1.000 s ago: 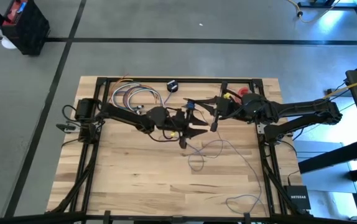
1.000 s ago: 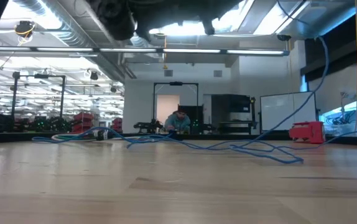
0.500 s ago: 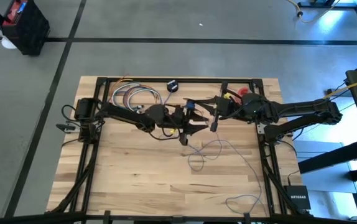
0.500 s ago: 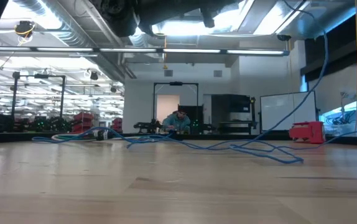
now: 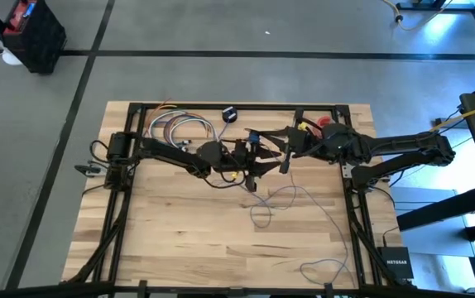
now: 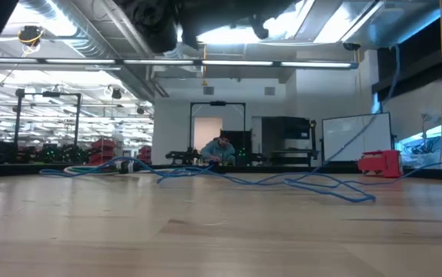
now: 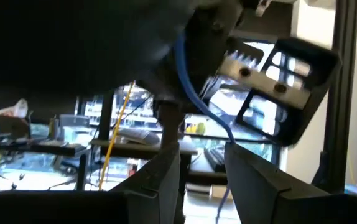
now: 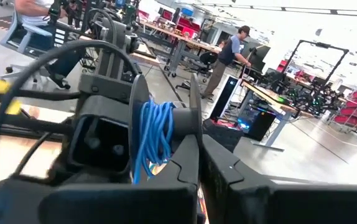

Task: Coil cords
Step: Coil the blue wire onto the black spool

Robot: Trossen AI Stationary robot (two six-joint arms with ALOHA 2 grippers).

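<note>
The thin blue cord (image 5: pixel 275 199) lies in loose loops on the wooden table, with another loop (image 5: pixel 320 266) near the front edge. Its black puck (image 5: pixel 229 113) rests flat at the far edge. Both grippers meet above the table's middle. My left gripper (image 5: pixel 252 156) points slantwise up at my right gripper (image 5: pixel 280 149). Its fingers (image 7: pixel 166 174) stand apart, with a single strand of cord at their tips. My right gripper (image 8: pixel 197 165) is shut. One strand (image 6: pixel 359 123) rises from the table to the grippers. Several turns of the cord (image 8: pixel 155 140) are wound on a black spool at my right gripper's fingers, lifted clear of the table. One strand (image 7: pixel 194 102) passes between the left fingertips. My right gripper is shut where that strand (image 7: pixel 180 50) leads into its front. Its dark fingers hide the pinch.
A bundle of coloured cables (image 5: pixel 175 128) lies at the far left. A red tape roll (image 5: pixel 328 124) sits at the far right. Black frame rails (image 5: pixel 349 215) run along the table's sides. A person sits in the room beyond the table (image 6: pixel 221 148).
My left gripper has tipped its fingers upward and drawn a little toward the table's far edge, closer to my right gripper. The strand rising from the table now hangs straighter.
</note>
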